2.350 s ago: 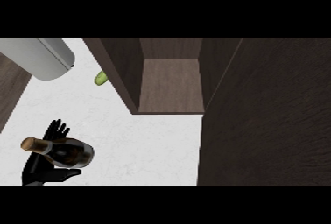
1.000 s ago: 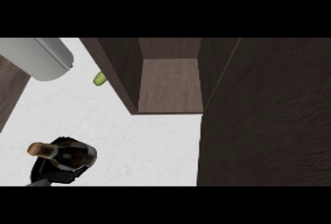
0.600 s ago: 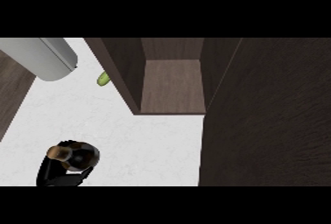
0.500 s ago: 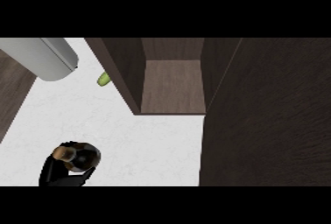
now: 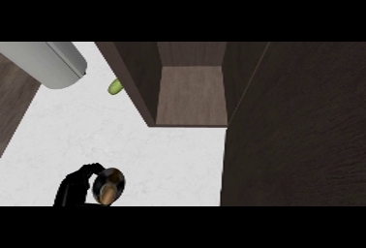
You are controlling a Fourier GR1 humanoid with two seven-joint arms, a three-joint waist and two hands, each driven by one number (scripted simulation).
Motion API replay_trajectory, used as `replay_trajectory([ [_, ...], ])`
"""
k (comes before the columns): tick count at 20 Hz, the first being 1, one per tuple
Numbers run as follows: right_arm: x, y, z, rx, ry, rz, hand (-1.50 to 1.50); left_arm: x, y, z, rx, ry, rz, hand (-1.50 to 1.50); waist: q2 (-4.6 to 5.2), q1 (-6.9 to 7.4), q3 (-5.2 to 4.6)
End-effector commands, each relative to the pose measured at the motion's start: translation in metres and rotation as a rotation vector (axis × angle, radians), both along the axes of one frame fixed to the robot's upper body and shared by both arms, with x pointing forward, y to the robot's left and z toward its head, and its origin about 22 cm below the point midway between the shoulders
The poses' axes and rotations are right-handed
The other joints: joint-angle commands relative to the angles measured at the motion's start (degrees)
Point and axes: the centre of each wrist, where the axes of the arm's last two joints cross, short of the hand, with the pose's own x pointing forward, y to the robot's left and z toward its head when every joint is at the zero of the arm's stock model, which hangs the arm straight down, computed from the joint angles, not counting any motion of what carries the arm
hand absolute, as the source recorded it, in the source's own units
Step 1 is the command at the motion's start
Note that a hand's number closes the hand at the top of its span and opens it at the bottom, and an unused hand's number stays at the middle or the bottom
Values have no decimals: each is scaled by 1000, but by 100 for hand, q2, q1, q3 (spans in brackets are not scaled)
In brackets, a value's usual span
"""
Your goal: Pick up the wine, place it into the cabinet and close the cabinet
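Observation:
The wine bottle (image 5: 111, 185) is dark with a tan cork top and shows at the lower left of the head view, seen almost end-on. My left hand (image 5: 71, 188) is curled round its left side and holds it over the white counter (image 5: 107, 138). The open cabinet (image 5: 190, 94) stands up and to the right of the bottle, its brown shelf bare. Its dark door (image 5: 300, 126) fills the right side. My right hand does not show.
A grey rounded appliance (image 5: 53, 63) lies at the top left. A small green item (image 5: 114, 86) lies on the counter beside the cabinet's left wall (image 5: 139, 82). A dark wood strip (image 5: 14, 104) runs along the counter's left edge.
My left hand's fingers, spread beside the bottle earlier, have curled round it. Hand and bottle have shifted right and lower in the view, with the cork now pointing at the camera.

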Motion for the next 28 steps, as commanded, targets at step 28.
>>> replay_trajectory([
  [28, 7, -11, 7, 17, 6, -1, -150, 54, -129, 209, -156, -172, -144, 150, 46, -55, -70],
])
